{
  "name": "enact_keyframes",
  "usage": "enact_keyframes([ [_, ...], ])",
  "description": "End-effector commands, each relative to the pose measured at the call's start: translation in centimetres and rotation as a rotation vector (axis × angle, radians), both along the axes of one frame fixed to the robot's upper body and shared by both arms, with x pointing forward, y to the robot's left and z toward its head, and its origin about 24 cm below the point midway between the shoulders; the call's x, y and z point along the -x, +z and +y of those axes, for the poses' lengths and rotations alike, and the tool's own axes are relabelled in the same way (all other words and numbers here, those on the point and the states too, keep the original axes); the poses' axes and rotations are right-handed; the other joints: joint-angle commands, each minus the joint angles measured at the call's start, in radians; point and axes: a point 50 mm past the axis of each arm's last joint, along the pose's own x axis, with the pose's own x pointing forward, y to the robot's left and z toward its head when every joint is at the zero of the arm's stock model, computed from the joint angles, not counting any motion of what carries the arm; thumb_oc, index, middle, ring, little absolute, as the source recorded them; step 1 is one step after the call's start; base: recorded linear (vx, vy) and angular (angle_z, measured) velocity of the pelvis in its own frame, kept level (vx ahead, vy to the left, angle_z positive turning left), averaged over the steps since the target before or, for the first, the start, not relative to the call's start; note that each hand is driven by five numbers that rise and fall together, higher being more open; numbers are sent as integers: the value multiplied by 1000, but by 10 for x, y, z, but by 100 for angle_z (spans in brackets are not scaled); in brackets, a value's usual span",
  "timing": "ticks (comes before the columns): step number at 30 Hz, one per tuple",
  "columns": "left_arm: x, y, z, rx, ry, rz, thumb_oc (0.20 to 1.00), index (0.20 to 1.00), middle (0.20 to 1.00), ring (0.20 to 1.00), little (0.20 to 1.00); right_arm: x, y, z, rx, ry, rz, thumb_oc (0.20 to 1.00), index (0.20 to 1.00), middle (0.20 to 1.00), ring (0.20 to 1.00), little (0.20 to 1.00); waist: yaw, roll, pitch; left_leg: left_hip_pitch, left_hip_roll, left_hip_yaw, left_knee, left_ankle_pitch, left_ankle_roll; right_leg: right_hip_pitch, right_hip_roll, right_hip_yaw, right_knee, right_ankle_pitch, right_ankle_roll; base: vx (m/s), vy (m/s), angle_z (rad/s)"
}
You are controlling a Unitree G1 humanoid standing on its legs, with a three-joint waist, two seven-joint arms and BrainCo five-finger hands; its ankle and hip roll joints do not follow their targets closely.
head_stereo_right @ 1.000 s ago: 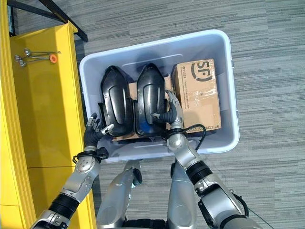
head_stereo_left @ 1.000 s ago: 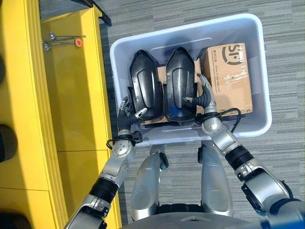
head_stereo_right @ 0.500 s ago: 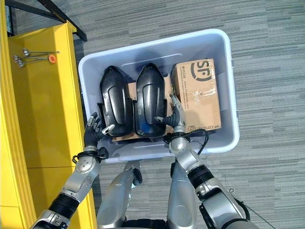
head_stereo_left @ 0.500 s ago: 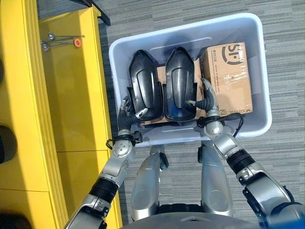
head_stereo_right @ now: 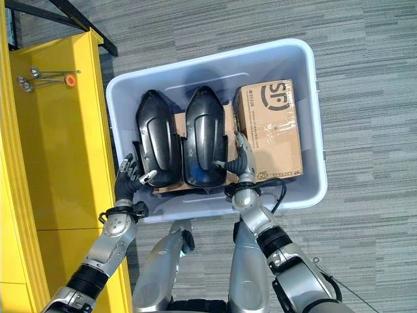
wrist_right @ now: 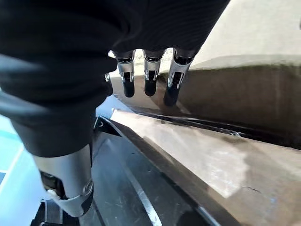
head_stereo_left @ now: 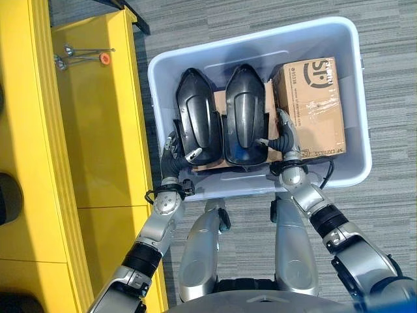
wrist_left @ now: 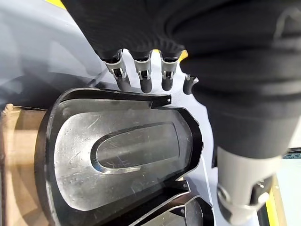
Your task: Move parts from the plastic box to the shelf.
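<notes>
— How far has it got?

— Hardly started, I'd say. Both black parts (head_stereo_left: 199, 124) (head_stereo_left: 244, 117) lie in the plastic box (head_stereo_left: 352, 171), beside a cardboard carton (head_stereo_left: 311, 107). The yellow shelf (head_stereo_left: 98, 130) holds some small tools (head_stereo_left: 81, 55) and dark objects.

— And the hands?

— The left hand (head_stereo_left: 174, 149) and right hand (head_stereo_left: 285, 135) sit at the parts' outer edges, fingers relaxed, grasping nothing.

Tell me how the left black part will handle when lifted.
The left black part looks like a rigid moulded shell, so probably stiff. Its glossy surface may slip. It is long, so it may tilt if the left hand grips one end.
</notes>
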Motion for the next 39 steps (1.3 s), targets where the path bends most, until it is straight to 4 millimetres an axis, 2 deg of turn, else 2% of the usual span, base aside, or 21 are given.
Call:
enact_keyframes([
  [1, 3, 8, 17, -61, 55, -53, 1000, 1000, 1000, 1000, 1000, 1, 2, 5, -54, -2, -25, 1000, 1000, 1000, 1000, 1000, 10, -58, -18, -16, 3, -54, 143, -136, -24, -18, -69, -31, 44, -21, 64, 0, 0, 0],
  [13, 2, 8, 14, -57, 46, -55, 1000, 1000, 1000, 1000, 1000, -2, -17, -2, -48, -56, 65, 1000, 1000, 1000, 1000, 1000, 20, -44, -18, -37, -2, -58, 136, -132, -24, -40, -70, -34, 44, -16, 64, 0, 0, 0],
  [27, 0, 10, 9, -50, 21, -63, 1000, 1000, 1000, 1000, 1000, -9, -25, -11, -110, -138, 130, 1000, 1000, 1000, 1000, 1000, 32, -27, -18, -70, -4, -62, 147, -132, -21, -74, -70, -34, 55, -18, 63, 0, 0, 0],
  [39, 0, 11, 6, -54, -1, -72, 1000, 1000, 1000, 1000, 1000, -14, -32, -28, -106, -235, 181, 1000, 1000, 1000, 1000, 1000, 46, -11, -18, -108, -11, -71, 161, -137, -18, -102, -74, -42, 66, -22, 62, 2, 1, 1],
])
